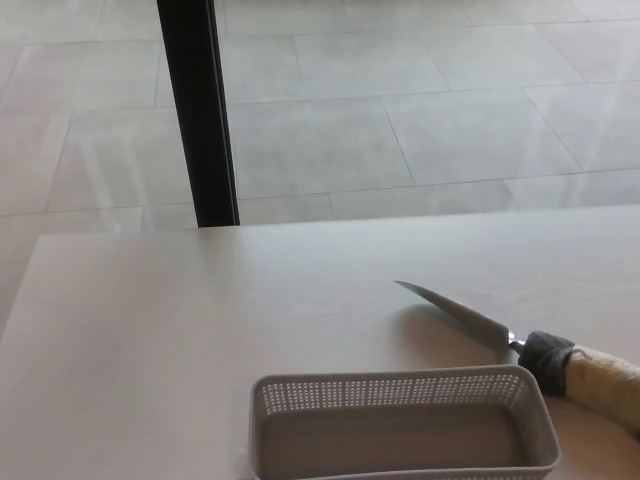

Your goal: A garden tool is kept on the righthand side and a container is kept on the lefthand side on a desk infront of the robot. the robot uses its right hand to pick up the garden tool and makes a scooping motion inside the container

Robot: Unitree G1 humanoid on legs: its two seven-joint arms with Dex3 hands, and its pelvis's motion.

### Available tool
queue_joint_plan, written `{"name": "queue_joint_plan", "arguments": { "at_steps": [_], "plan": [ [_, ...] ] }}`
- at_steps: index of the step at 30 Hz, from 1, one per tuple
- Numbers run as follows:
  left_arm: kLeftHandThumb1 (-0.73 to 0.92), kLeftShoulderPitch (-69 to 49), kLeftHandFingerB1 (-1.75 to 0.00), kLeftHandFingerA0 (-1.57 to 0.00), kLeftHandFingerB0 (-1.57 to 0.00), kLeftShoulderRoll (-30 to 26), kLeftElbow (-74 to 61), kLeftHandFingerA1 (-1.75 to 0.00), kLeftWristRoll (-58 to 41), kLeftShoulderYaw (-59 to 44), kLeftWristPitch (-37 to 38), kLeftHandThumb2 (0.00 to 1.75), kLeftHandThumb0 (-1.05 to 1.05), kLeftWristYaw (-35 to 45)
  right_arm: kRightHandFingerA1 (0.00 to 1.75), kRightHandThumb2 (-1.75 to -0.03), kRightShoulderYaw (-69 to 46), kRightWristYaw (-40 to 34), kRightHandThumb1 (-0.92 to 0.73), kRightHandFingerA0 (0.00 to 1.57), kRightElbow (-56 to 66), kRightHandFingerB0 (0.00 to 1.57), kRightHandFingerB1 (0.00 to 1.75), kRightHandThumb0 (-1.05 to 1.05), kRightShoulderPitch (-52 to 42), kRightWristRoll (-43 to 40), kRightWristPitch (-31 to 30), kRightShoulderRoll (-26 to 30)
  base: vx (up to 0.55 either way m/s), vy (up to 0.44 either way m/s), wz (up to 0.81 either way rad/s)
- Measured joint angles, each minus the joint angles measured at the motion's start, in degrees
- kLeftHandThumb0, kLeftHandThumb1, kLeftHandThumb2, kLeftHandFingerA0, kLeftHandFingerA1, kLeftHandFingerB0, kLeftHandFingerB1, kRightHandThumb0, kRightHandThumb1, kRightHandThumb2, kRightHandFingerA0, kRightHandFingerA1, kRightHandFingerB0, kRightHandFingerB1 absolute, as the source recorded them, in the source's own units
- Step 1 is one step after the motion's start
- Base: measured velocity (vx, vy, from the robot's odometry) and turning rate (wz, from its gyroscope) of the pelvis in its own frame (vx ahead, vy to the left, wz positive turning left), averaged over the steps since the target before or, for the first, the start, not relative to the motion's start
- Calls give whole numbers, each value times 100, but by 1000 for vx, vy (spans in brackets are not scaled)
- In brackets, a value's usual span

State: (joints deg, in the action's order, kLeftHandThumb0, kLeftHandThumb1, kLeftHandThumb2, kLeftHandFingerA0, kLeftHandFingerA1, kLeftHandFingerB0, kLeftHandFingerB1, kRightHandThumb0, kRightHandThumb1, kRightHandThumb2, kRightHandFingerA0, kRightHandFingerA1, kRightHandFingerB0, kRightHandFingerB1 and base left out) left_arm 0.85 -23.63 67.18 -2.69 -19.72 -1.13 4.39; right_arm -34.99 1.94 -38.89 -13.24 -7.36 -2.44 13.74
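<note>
1. No brands, labels or readable writing anywhere.
2. Pale, plain desk (180,340) across lower frame, far edge running left to right about mid-picture.
3. Beyond desk: floor (420,110) of large light grey tiles with thin grout lines and soft reflections.
4. Dark vertical post (200,110) standing on floor behind desk, left of centre, from top of frame down to desk's far edge.
5. Container (400,392): light grey rectangular basket with perforated walls and solid bottom, at bottom centre on desk, near edge cut off by frame. Looks empty inside.
6. Garden tool (455,312): narrow pointed metal blade, grey collar, light tan handle. Lying at right of desk, tip pointing up-left, handle running off lower right.
7. Tool just beside container's far right corner, behind and right of it; blade outside basket. Contact between collar and rim unclear.
8. Thin shadow under blade on desk.
9. No robot hand showing, left or right; open or clenched state not seen. Tool ungrasped.
</note>
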Motion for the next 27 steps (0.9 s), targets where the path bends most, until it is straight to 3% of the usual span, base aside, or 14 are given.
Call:
{"name": "queue_joint_plan", "arguments": {
  "at_steps": [2,3,12,13,15,16,17,18,20,21,22,23,26,27],
  "plan": [
    [67,17,-57,-64,-46,-8,77,-73,-29,-48,-9,60,-39,2,34,-100,-152,86,-64,0,-373,6,31,-93,138,-98,-4,157,0,0,0],
    [66,23,-56,-67,-48,-10,118,-72,-44,-69,-12,59,-39,3,35,-108,-215,144,-69,0,-596,0,21,-105,208,-149,0,260,0,0,0],
    [68,54,-57,-64,-47,-18,331,-73,-140,-227,-29,60,-38,12,38,-110,-1407,181,-72,0,-1524,0,25,-105,1371,-834,-51,1235,0,0,0],
    [68,51,-58,-67,-49,-19,336,-73,-149,-228,-29,60,-38,15,0,-74,-1505,188,-78,0,-1512,0,11,-90,1514,-907,-76,1363,0,0,0],
    [68,50,-57,-66,-49,-26,343,-73,-169,-229,-30,61,-39,18,11,-84,-1656,206,-68,0,-1455,0,5,-102,1811,-1043,-102,1593,0,0,0],
    [68,51,-57,-68,-48,-34,348,-72,-183,-228,-30,60,-38,21,32,-113,-1709,213,-75,0,-1411,0,16,-105,1986,-1116,-140,1731,0,0,0],
    [69,50,-56,-66,-47,-47,354,-72,-191,-224,-30,61,-38,22,31,-113,-1718,238,-75,0,-1295,0,15,-105,2136,-1172,-165,1862,0,0,0],
    [69,47,-57,-64,-48,-60,364,-72,-195,-221,-30,61,-37,22,34,-111,-1707,256,-71,0,-1119,0,35,-103,2257,-1214,-180,1955,0,0,0],
    [69,48,-57,-64,-48,-64,366,-72,-213,-226,-32,61,-37,23,34,-111,-1640,271,-71,0,-676,0,35,-103,2542,-1291,-212,2113,0,0,0],
    [68,51,-58,-66,-49,-64,366,-73,-221,-227,-32,60,-37,25,37,-67,-1606,276,-81,0,-516,0,49,-95,2634,-1325,-232,2153,0,0,0],
    [68,56,-57,-65,-49,-64,366,-73,-233,-229,-33,61,-35,26,55,-106,-1569,286,-61,0,-325,4,51,-96,2731,-1365,-259,2204,0,0,0],
    [68,53,-56,-66,-47,-64,369,-73,-240,-234,-33,60,-37,25,65,-105,-1513,293,-62,2,-154,2,60,-98,2777,-1381,-276,2212,0,0,0],
    [68,50,-56,-65,-49,-63,371,-71,-255,-238,-35,60,-38,23,62,-103,-1116,295,-62,1,490,6,57,-93,2889,-1341,-314,2211,0,0,0],
    [68,51,-56,-66,-50,-63,370,-72,-257,-238,-35,60,-37,23,70,-68,-1031,300,-81,0,614,0,58,-90,2897,-1331,-321,2210,0,0,0]
  ]
}}
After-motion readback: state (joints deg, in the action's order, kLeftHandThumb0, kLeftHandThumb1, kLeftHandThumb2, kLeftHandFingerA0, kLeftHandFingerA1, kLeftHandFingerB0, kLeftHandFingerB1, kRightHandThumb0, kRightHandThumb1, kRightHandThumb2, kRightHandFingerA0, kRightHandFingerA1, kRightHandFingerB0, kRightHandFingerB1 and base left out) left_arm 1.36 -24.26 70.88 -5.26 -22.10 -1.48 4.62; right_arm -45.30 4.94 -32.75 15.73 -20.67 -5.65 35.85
